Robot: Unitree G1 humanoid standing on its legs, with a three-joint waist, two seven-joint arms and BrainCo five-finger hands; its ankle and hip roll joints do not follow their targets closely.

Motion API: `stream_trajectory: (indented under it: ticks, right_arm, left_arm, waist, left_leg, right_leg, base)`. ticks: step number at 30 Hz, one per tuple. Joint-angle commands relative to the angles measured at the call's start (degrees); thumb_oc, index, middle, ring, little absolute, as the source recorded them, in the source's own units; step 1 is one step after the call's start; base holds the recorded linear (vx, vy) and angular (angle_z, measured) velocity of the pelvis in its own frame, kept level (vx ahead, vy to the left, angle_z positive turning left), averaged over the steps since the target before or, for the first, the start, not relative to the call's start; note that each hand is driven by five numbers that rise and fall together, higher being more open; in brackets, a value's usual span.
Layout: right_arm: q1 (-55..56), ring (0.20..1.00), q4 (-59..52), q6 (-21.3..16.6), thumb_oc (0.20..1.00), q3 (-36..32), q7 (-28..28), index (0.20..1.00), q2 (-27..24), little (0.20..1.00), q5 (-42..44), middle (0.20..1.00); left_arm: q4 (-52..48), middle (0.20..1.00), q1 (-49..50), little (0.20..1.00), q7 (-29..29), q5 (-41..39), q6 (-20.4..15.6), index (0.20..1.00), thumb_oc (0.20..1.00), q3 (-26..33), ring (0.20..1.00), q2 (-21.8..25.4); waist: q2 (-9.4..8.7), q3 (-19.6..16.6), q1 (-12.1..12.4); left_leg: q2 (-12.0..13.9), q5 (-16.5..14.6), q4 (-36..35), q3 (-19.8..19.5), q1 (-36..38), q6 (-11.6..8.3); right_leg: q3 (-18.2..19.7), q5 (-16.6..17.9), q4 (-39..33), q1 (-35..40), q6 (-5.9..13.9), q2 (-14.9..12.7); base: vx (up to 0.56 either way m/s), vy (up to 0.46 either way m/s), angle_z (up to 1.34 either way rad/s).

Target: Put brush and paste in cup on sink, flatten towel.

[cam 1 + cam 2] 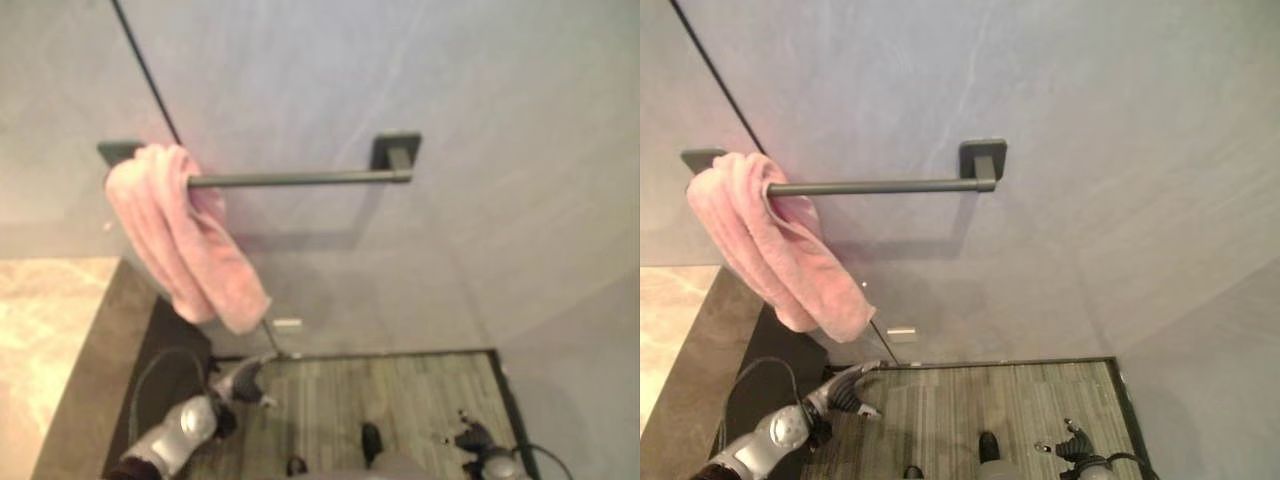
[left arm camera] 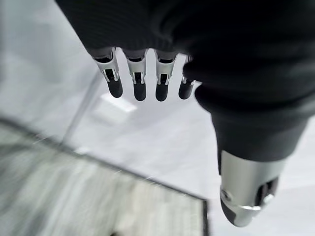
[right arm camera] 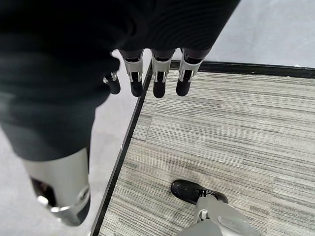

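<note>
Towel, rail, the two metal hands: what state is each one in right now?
Pink towel: bunched up, hanging over the left end of the rail, not flattened.
Towel rail: fixed to the wall, bare along the rest of its bar.
Left hand: fingers straight, holding nothing.
Right hand: fingers straight, holding nothing.

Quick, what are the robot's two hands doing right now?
Left hand: open, fingers straight, holding nothing.
Right hand: open, fingers straight, holding nothing.

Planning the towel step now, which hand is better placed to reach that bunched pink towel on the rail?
Probably left: the left hand hangs open just below the towel; the right hand is low, far across.
</note>
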Motion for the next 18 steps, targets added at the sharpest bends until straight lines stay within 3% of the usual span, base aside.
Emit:
stream_trajectory:
  ticks: [1,2,4,6,7,8,11,15,18]
  right_arm:
    - [-2.9,1.000,5.4,0.2,1.000,-0.5,1.0,1.000,-1.3,1.000,0.1,1.000]
    - [-3.0,1.000,5.4,0.2,1.000,-0.4,1.0,1.000,-1.2,1.000,0.1,1.000]
    - [-2.7,1.000,7.0,1.0,1.000,0.2,2.5,1.000,-1.2,1.000,-1.3,1.000]
    - [-2.6,1.000,7.7,1.2,1.000,0.6,2.8,1.000,-1.0,1.000,-1.9,1.000]
    - [-2.3,1.000,9.4,1.7,1.000,0.8,3.2,1.000,-1.1,1.000,-3.0,1.000]
    - [-2.3,1.000,9.4,1.7,1.000,0.9,3.2,1.000,-1.0,1.000,-3.0,1.000]
    - [-1.8,1.000,10.7,2.1,1.000,1.7,4.0,1.000,-1.0,1.000,-4.9,1.000]
    - [-1.3,1.000,10.7,1.9,1.000,2.0,4.5,1.000,-0.9,1.000,-5.5,1.000]
    - [-0.8,1.000,9.7,1.5,1.000,2.7,4.6,1.000,-0.9,1.000,-6.2,1.000]
  left_arm:
    - [-12.9,1.000,-2.3,1.000,-5.1,-10.9,-2.8,1.000,1.000,5.2,1.000,7.5]
    - [-13.5,1.000,-2.0,1.000,-5.3,-11.1,-2.6,1.000,1.000,5.5,1.000,7.8]
    - [-21.6,1.000,-1.1,1.000,-8.3,-18.2,-2.8,1.000,1.000,8.2,1.000,14.9]
    - [-23.9,1.000,-0.1,1.000,-8.9,-20.7,-2.5,1.000,1.000,9.5,1.000,17.0]
    - [-27.9,1.000,1.4,1.000,-10.3,-26.9,-2.8,1.000,1.000,11.6,1.000,20.9]
    - [-28.2,1.000,1.8,1.000,-10.4,-27.1,-2.6,1.000,1.000,12.1,1.000,21.1]
    - [-35.8,1.000,5.4,1.000,-11.8,-35.2,-3.4,1.000,1.000,17.9,1.000,29.2]
    - [-36.6,1.000,10.9,1.000,-11.6,-39.5,-4.9,1.000,1.000,25.9,1.000,34.1]
    - [-33.1,1.000,15.7,1.000,-11.2,-44.0,-6.0,1.000,1.000,31.5,1.000,33.1]
  waist:
    - [0.24,-0.7,1.1]
    - [0.11,-0.7,1.1]
    - [0.03,-0.8,1.5]
    - [-0.11,-0.9,1.7]
    - [0.11,-1.0,2.3]
    - [0.01,-1.0,2.2]
    - [0.28,-1.1,3.2]
    - [0.59,-1.3,4.2]
    - [0.46,-1.5,4.8]
  left_leg:
    - [-0.2,-2.6,1.0,-1.6,-3.2,1.62]
    - [-0.2,-2.6,1.0,-1.6,-3.2,1.61]
    - [-0.1,-2.5,1.0,-1.9,-3.1,1.38]
    - [-0.2,-2.5,1.0,-2.0,-3.1,1.35]
    - [-0.2,-2.5,1.0,-2.3,-3.0,1.27]
    - [-0.2,-2.5,1.0,-2.3,-3.0,1.27]
    - [-0.4,-2.4,1.0,-3.1,-2.9,1.22]
    - [-0.8,-2.0,1.0,-3.8,-3.1,1.08]
    - [-1.0,-1.9,1.0,-4.5,-3.1,1.05]
  right_leg:
    - [-0.2,-4.9,1.7,1.9,1.91,0.1]
    - [-0.2,-4.9,1.6,1.9,1.90,0.1]
    - [-0.4,-5.1,1.8,2.1,1.86,0.2]
    - [-0.4,-5.1,2.0,2.1,1.84,0.2]
    - [-0.7,-5.1,2.0,2.4,1.86,0.1]
    - [-0.8,-5.1,1.9,2.4,1.86,0.1]
    - [-1.7,-4.8,1.5,3.2,1.93,-0.3]
    - [-2.8,-4.6,1.1,3.6,2.17,-0.7]
    - [-3.6,-4.6,0.9,4.2,2.21,-1.1]
  base:
    - [0.02,-0.019,0.06]
    - [0.03,-0.023,0.05]
    - [0.02,-0.015,0.06]
    - [0.01,-0.003,0.14]
    - [0.02,0.001,0.08]
    - [0.00,0.000,0.00]
    - [0.01,0.004,0.10]
    - [0.00,0.015,0.14]
    - [0.00,0.007,0.09]
